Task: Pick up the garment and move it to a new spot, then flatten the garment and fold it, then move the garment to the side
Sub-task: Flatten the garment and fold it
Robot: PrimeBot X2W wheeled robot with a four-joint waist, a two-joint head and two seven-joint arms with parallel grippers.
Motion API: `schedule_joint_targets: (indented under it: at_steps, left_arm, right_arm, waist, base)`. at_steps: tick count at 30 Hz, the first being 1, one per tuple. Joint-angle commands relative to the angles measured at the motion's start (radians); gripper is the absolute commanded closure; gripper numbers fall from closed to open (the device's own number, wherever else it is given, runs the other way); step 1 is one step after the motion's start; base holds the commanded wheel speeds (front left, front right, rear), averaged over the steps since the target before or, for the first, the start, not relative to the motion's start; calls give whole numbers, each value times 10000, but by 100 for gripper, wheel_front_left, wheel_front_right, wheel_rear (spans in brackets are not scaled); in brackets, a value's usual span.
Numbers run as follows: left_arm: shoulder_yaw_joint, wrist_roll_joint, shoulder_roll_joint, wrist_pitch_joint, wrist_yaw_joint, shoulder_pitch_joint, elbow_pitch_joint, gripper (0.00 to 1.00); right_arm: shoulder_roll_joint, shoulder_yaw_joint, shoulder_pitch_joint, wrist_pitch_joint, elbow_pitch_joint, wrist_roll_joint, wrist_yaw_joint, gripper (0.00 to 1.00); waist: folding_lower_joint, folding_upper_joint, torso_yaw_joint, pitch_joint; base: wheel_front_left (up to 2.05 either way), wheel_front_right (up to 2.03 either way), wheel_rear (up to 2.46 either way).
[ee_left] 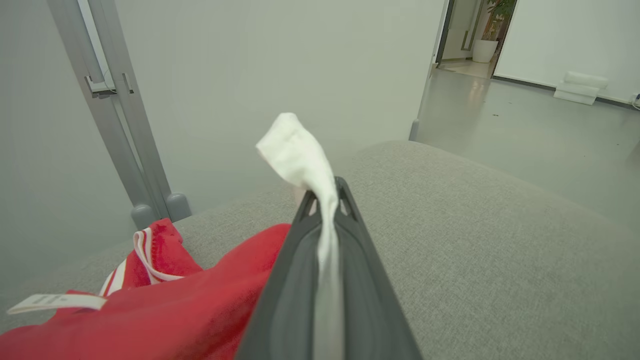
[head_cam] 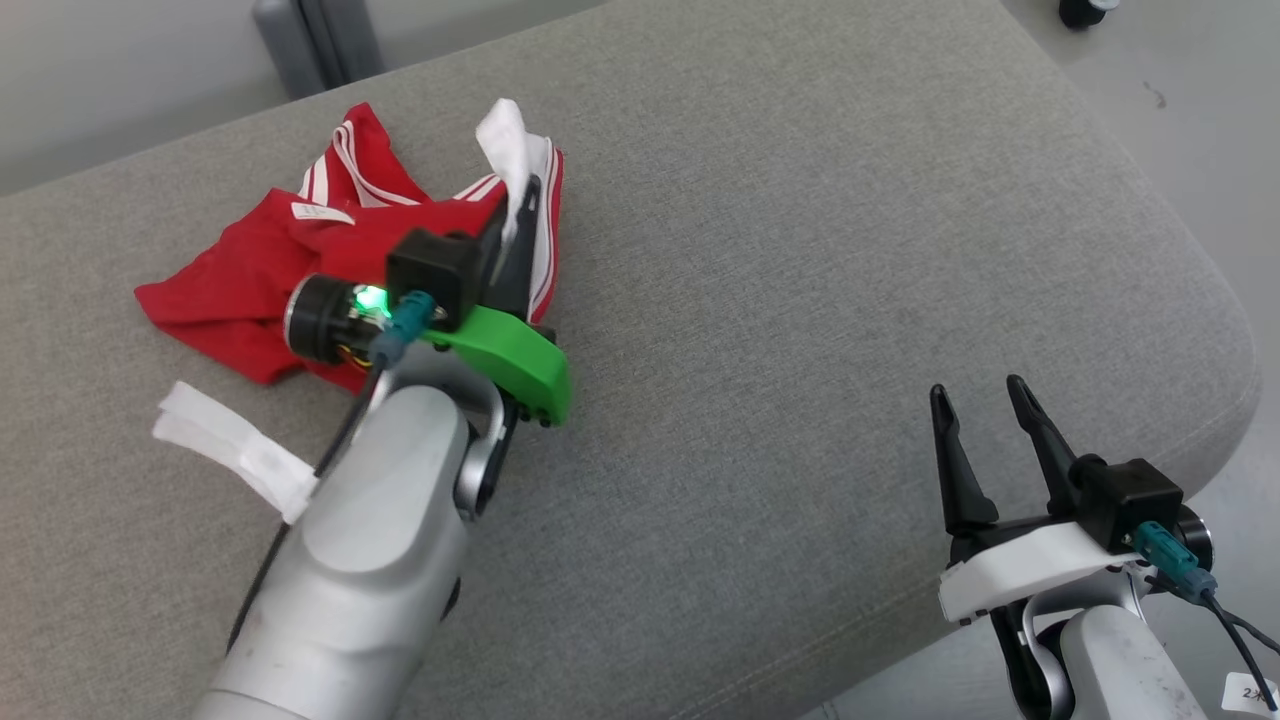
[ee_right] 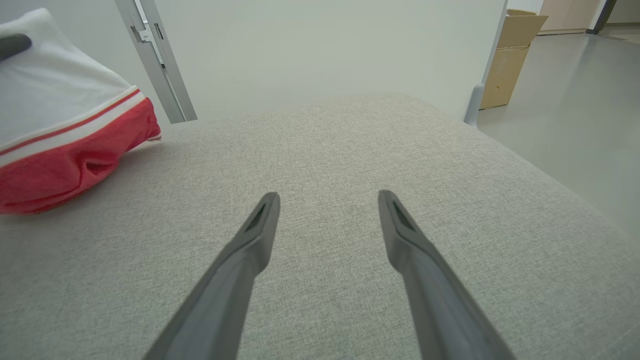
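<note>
The left pincer [head_cam: 525,200] is clamped on only a thin white edge of the red garment [head_cam: 240,285], crumpled far left on the grey cushion [head_cam: 800,250] (right pincer [head_cam: 978,395] idle, jaws apart), so lifting may let it slip free.

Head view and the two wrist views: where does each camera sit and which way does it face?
Head view: on the head, looking down at the grey fabric cushion; both arms show, left claw shut on the red garment with white trim, right claw open.
Left wrist view: on the left wrist, looking along its shut fingers pinching white cloth.
Right wrist view: on the right wrist, looking along its open fingers over the cushion.
All three share the garment.
</note>
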Motion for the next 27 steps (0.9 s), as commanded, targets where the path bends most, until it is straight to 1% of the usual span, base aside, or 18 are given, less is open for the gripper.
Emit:
schedule_joint_targets:
  at_steps: [1,3,4,5,6,7,8,11,13,17,21,25,27]
  left_arm:
    - [-299,129,-3,-6,-72,215,-132,100]
    - [-994,-294,-21,-7,-67,496,-491,100]
    - [-1402,-497,-22,-5,18,585,-714,98]
    - [-1699,-647,-12,-7,105,656,-886,84]
    - [-2098,-805,-2,-7,200,757,-1063,54]
    - [-2459,-956,-2,-4,258,853,-1129,15]
    - [-2844,-1194,2,-6,268,952,-1196,0]
    - [-3810,-1800,3,-6,209,993,-1139,0]
    - [-4252,-2190,4,-2,183,1019,-1033,0]
    - [-4722,-2747,2,20,278,918,-1034,0]
    - [-4309,-3096,40,58,714,608,-1031,0]
    - [-3584,-3378,508,262,1203,65,-830,0]
    - [-3390,-3423,710,569,1306,-370,-610,0]
  right_arm:
    - [-12,15,-73,-2,-4,72,-14,0]
    - [-12,51,-94,-2,27,86,-14,0]
    - [-15,69,-92,-2,50,100,-14,0]
    - [-13,78,-90,-2,70,128,-14,0]
    - [-13,92,-87,-2,84,146,-14,0]
    - [-12,117,-78,-2,96,151,-14,0]
    - [-10,139,-65,-2,117,183,-14,0]
    - [-13,163,-33,-2,148,260,-14,0]
    - [-13,132,34,-2,149,272,-14,0]
    - [-15,-45,191,-2,124,307,-14,0]
    - [-10,-254,348,-2,68,285,-14,0]
    - [-8,-308,396,-1,70,310,-14,0]
    - [-8,-248,331,-1,82,320,-14,0]
  waist:
    - [0,0,-12,58]
    - [0,0,-51,65]
    - [0,0,-70,65]
    - [0,0,-85,67]
    - [0,0,-100,66]
    - [0,0,-116,60]
    - [0,0,-138,54]
    - [0,0,-184,35]
    - [0,0,-193,-1]
    - [0,0,-143,-71]
    - [0,0,17,-178]
    - [0,0,160,-237]
    - [0,0,193,-235]
  base:
    - [0,0,0]
    - [0,0,0]
    - [0,0,0]
    - [0,0,0]
    - [0,0,0]
    - [0,0,0]
    - [0,0,0]
    - [0,0,0]
    - [0,0,0]
    - [0,0,0]
    - [0,0,0]
    - [0,0,0]
    - [0,0,0]
